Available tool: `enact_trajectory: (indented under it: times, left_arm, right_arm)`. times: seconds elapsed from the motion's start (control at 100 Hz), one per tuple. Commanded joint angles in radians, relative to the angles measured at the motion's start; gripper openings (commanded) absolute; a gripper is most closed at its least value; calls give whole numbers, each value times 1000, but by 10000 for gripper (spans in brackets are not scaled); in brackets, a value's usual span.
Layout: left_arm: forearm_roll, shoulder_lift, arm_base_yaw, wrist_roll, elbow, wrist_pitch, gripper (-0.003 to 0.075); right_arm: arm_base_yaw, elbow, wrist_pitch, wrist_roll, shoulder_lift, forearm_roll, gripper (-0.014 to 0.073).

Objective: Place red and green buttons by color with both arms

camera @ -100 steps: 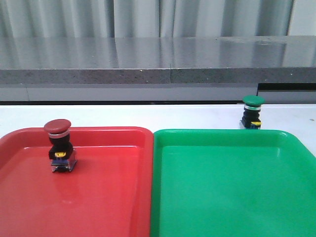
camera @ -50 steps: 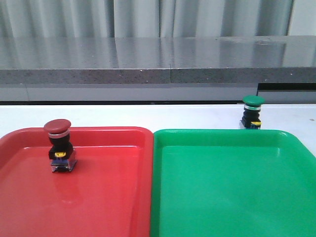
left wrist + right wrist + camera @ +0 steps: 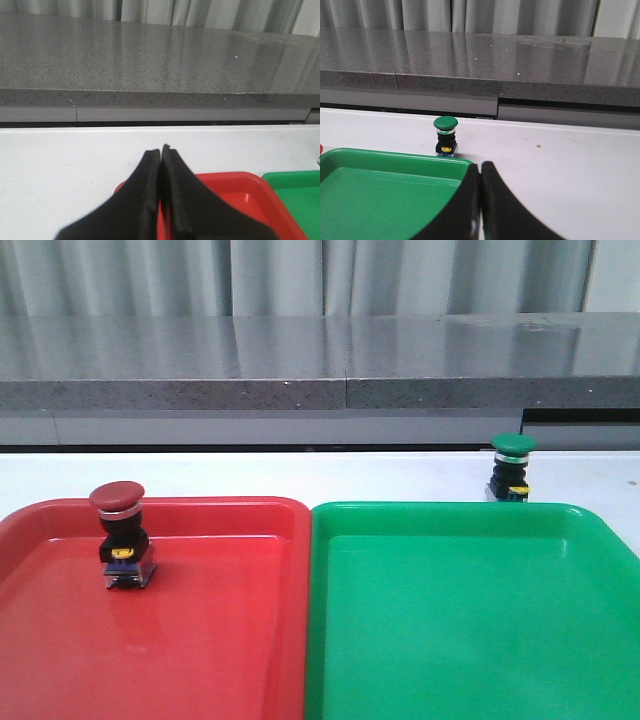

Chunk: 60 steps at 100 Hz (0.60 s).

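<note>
The red button (image 3: 120, 535) stands upright inside the red tray (image 3: 240, 640), near its far left part. On the white table just beyond the green tray's (image 3: 470, 630) far rim stands the green button (image 3: 511, 468) (image 3: 445, 136), upright. No arm shows in the front view. My left gripper (image 3: 161, 149) is shut and empty, held back short of the red tray's (image 3: 235, 187) far-left corner; the red button is hidden in that view. Held back short of the green tray's (image 3: 380, 190) far-right corner, my right gripper (image 3: 480, 164) is shut and empty, with the green button well beyond its tips.
A grey stone ledge (image 3: 320, 370) runs along the back of the white table (image 3: 300, 472), with a corrugated wall behind it. The two trays sit side by side, touching in the middle.
</note>
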Motion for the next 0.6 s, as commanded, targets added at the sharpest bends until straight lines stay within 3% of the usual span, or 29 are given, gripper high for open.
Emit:
enact_trajectory:
  times: [0.0,0.33,0.59]
  left_arm:
    - [44,-14,2,-8,-5,-89,-19]
    - [91,-263,108,-8,210,-107,-19]
    - [91,-435,122,-8,356,-141,-19]
  right_arm:
    - [-5,-13,-84,-4,-21,-4,-67]
    - [-5,-13,-84,-4,-21,-4,-67]
    - [-5,-13,-84,-4,-21,-4,-67]
